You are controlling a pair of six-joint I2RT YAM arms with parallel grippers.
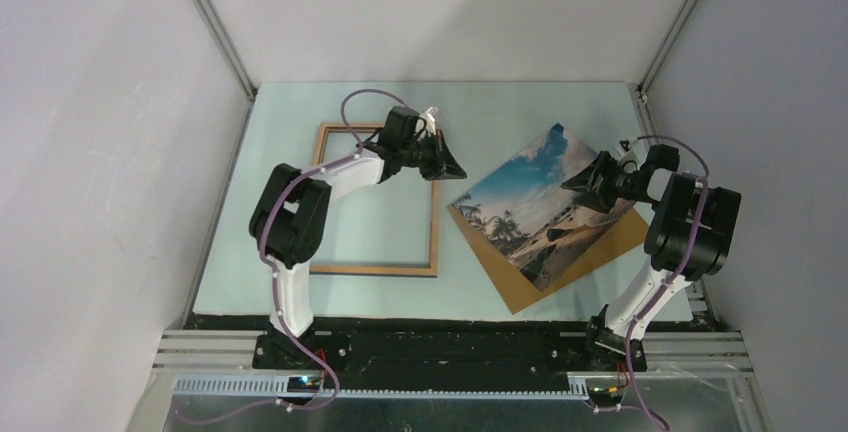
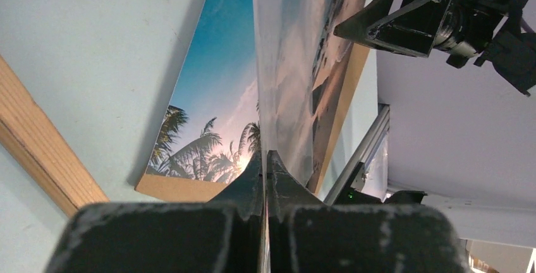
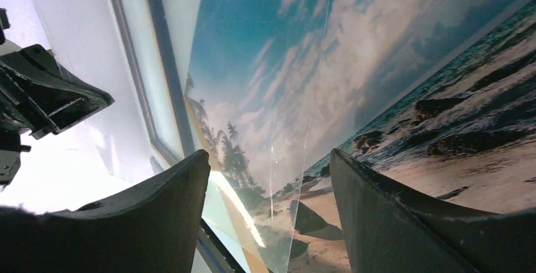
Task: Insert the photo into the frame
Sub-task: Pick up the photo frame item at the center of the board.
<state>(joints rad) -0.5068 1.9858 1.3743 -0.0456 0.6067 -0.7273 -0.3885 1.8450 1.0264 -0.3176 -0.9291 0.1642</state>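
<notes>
While the photo (image 1: 530, 207) lies face-up on the backing board (image 1: 525, 292) at four o'clock, the right gripper (image 1: 578, 184) hovers over it wide open and empty, probably to steady it. Farther out, by the frame (image 1: 378, 270) at ten o'clock, the left gripper (image 1: 455, 167) pinches an unidentifiable glossy sheet (image 2: 284, 64).

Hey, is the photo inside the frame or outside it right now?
Outside. The photo sits over a brown board to the right of the frame; no print shows within the frame's border.
</notes>
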